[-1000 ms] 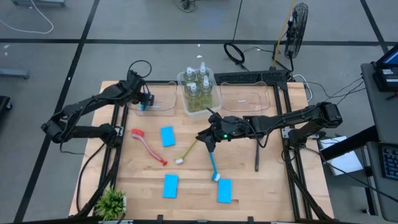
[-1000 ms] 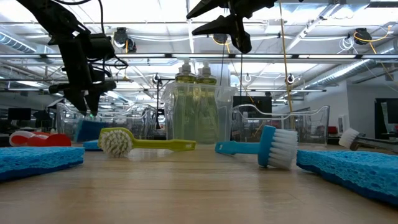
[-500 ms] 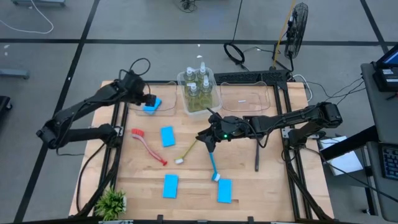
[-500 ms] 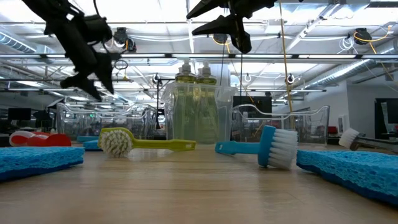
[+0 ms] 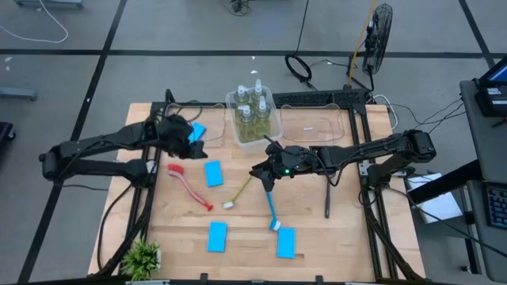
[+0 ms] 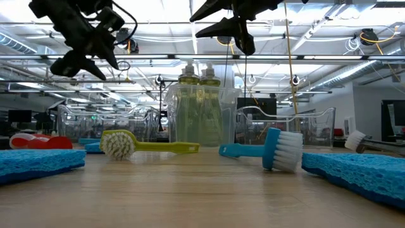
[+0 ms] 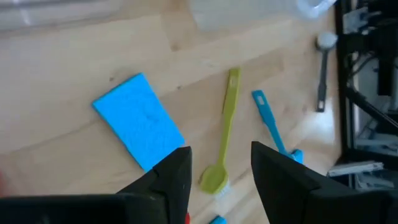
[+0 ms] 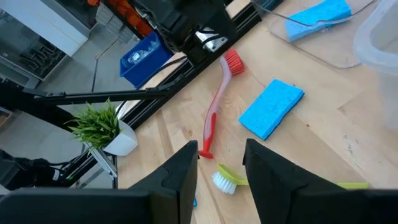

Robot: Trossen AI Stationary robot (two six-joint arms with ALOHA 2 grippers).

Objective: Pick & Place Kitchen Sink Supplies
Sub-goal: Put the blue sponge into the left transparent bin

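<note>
My left gripper (image 5: 190, 141) is open and hovers high over the front edge of the left bin, top left in the low view (image 6: 85, 54). A blue sponge (image 5: 196, 130) lies in that bin. My right gripper (image 5: 265, 176) is open and hangs above the yellow-green brush (image 5: 240, 191) and the blue brush (image 5: 272, 210). Flat on the table lie the red brush (image 5: 188, 185), the dark grey brush (image 5: 327, 198) and three more sponges (image 5: 213, 173), (image 5: 217, 236), (image 5: 286, 242). The pump bottles (image 5: 253, 115) stand in the middle bin.
A clear bin (image 5: 321, 127) stands at the far right of the row of bins. The potted plant (image 5: 142, 257) sits at the near left corner. Black frame rails run along both sides of the table. Bare wood shows between the brushes and the near edge.
My left gripper has risen from inside the left bin and drawn back toward the near edge, tipping from pointing down to slanting. The blue sponge it was over has stayed behind in the bin. My right arm has kept still.
</note>
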